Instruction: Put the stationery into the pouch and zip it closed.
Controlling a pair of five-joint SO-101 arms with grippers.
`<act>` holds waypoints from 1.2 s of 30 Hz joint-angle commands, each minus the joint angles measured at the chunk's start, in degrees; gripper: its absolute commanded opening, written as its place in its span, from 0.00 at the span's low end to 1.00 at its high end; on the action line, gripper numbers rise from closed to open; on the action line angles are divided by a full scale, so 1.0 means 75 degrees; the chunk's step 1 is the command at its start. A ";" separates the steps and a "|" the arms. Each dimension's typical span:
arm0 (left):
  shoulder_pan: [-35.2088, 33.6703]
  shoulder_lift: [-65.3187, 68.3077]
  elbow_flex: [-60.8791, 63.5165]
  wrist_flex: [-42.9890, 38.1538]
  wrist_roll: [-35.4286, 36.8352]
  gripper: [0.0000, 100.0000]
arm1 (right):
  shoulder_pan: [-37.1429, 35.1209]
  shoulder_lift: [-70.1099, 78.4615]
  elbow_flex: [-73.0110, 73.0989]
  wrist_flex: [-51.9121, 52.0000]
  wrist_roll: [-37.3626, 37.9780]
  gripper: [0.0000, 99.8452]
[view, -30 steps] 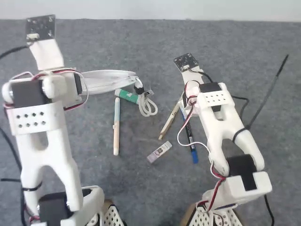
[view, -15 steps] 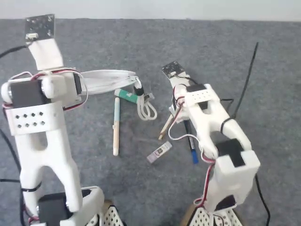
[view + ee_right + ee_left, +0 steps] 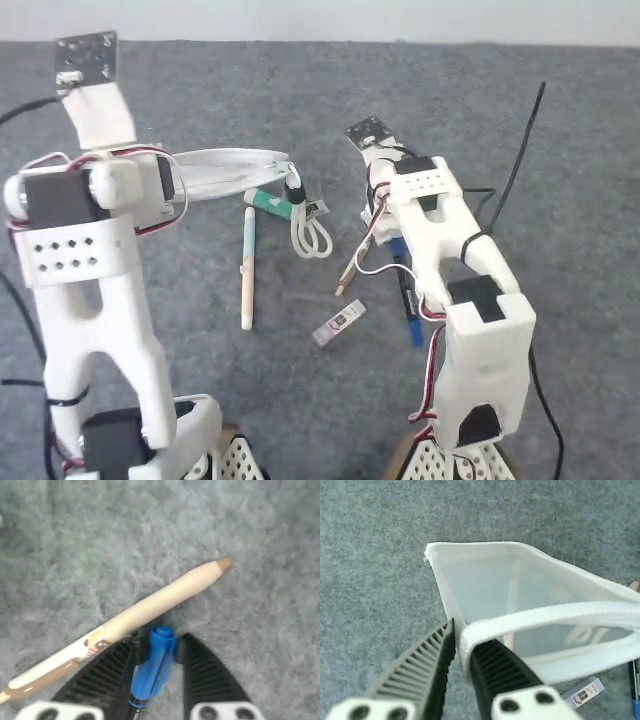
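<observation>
Clock convention: 12 o'clock points away from the arm bases across the grey felt-covered bench (image 3: 250, 90).

Nearest the bases:
- A small pale rectangular block (image 3: 338, 322) lies flat and alone.
- At its 3 o'clock is a dark-barrelled pen with blue ends (image 3: 410, 310), running roughly 6 to 12 and partly under the right arm.
- At the block's 9–10 o'clock, well apart, is a long cream pen with a teal upper end (image 3: 247, 270), also lying 6 to 12.

Middle:
- A beige pen with a tan tip (image 3: 354, 265) lies slanted from 7 to 1.
- In the right wrist view its barrel crosses just beyond the blue cap.
- The right claw (image 3: 160, 639) is down at the bench, parted, with one ribbed finger on each side of the blue pen's cap end.
- A dark gap shows between the pen and one finger, so the pen is straddled, not clamped.
- At the beige pen's 9 o'clock is a white looped cord with a black clip (image 3: 312, 232).
- Just beside the clip, at the cord's 10 o'clock, lies a short green-and-white tube (image 3: 268, 201).

Farthest:
- The translucent white zip pouch (image 3: 225, 170) is at 10–11 o'clock of the cord.
- Its mouth is open and the zipper bands are apart.
- The left claw (image 3: 459, 637) is closed on the pouch, pinching the zipper edge between both ribbed fingers.
- A pale stick shape shows through the pouch wall; cannot tell whether it is inside or behind.
</observation>
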 commanded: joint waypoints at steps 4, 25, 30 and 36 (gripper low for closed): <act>-0.0012 -0.0082 -0.0358 0.0047 0.0094 0.01 | -0.0123 -0.0158 -0.0211 0.0322 0.0105 0.01; -0.0012 -0.0082 -0.0393 0.0012 0.0340 0.01 | -0.0182 -0.3839 0.1489 0.0908 -0.0457 0.01; -0.0012 -0.0082 -0.0393 0.0012 0.0340 0.01 | -0.0182 -0.5304 0.2180 0.0908 -0.0551 0.01; -0.0012 -0.0082 -0.0393 0.0012 0.0352 0.01 | -0.0193 -0.6230 0.2333 0.0979 -0.1747 0.01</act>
